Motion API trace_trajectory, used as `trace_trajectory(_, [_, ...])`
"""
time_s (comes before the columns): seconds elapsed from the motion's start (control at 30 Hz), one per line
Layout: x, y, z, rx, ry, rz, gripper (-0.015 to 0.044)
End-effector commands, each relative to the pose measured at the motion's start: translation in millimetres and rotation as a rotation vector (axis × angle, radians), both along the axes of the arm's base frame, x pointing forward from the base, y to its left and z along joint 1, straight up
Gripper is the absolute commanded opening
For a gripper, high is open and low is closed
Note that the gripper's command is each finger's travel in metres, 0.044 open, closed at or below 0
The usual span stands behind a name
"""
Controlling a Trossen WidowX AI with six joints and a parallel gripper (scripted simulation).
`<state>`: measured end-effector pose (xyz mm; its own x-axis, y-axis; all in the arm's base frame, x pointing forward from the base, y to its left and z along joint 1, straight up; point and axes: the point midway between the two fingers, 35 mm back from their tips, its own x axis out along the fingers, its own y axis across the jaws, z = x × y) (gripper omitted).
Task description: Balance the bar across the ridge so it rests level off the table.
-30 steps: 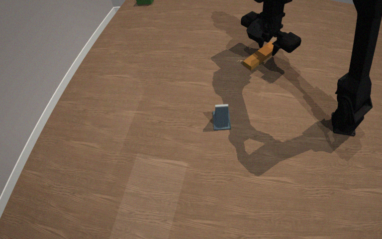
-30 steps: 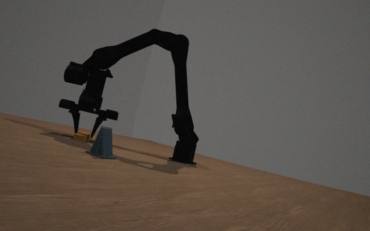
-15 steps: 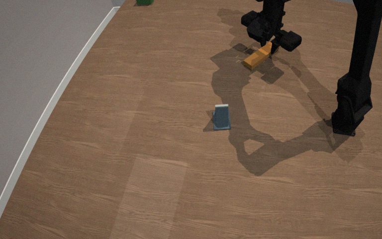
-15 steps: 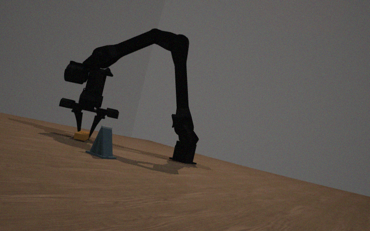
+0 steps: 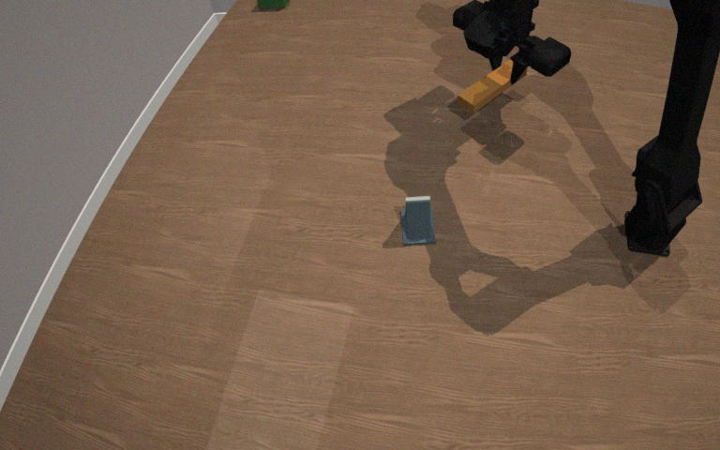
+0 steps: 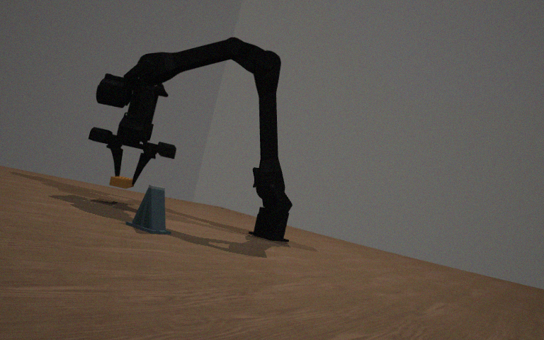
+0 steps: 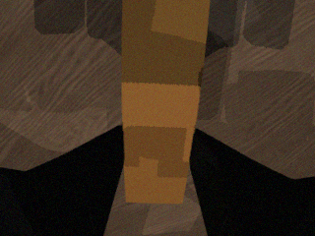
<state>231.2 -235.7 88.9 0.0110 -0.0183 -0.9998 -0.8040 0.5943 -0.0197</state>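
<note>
An orange bar [image 5: 480, 94] [image 6: 116, 181] [image 7: 159, 105] is held off the table [image 5: 318, 186] [image 6: 280, 296], with its shadow below it in the exterior view. My gripper [image 5: 505, 74] [image 6: 125, 180] [image 7: 157, 135] is shut on the bar, one finger on each long side. In the wrist view the bar runs from the top edge down between the fingers, with a short end past them. The blue-grey ridge [image 5: 419, 221] [image 6: 155, 208] stands upright on the table with a pale narrow top and nothing on it. The ridge is apart from the bar and is not recognisable in the wrist view.
The arm's base [image 5: 650, 233] [image 6: 273, 224] stands on the table to the right of the ridge in the top and exterior views. A green object [image 5: 273, 3] is partly cut off at the top edge of the top view. A grey wall [image 5: 79, 79] lies along its left side.
</note>
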Motion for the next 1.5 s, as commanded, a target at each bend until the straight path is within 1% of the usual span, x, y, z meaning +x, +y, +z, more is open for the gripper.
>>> trace_trajectory(0.0, [1.2, -0.8, 14.2, -0.004, -0.008, 0.002, 0.0000])
trace_trajectory(0.77, [-3.7, 4.8, 72.8, -0.003, -0.009, 0.005, 0.0000])
trace_trajectory(0.93, [0.0, 9.4, 74.5, -0.002, -0.009, 0.024, 0.0000])
trace_trajectory(1.47, [38.3, 60.2, 74.6, -0.001, -0.009, 0.226, 0.0000])
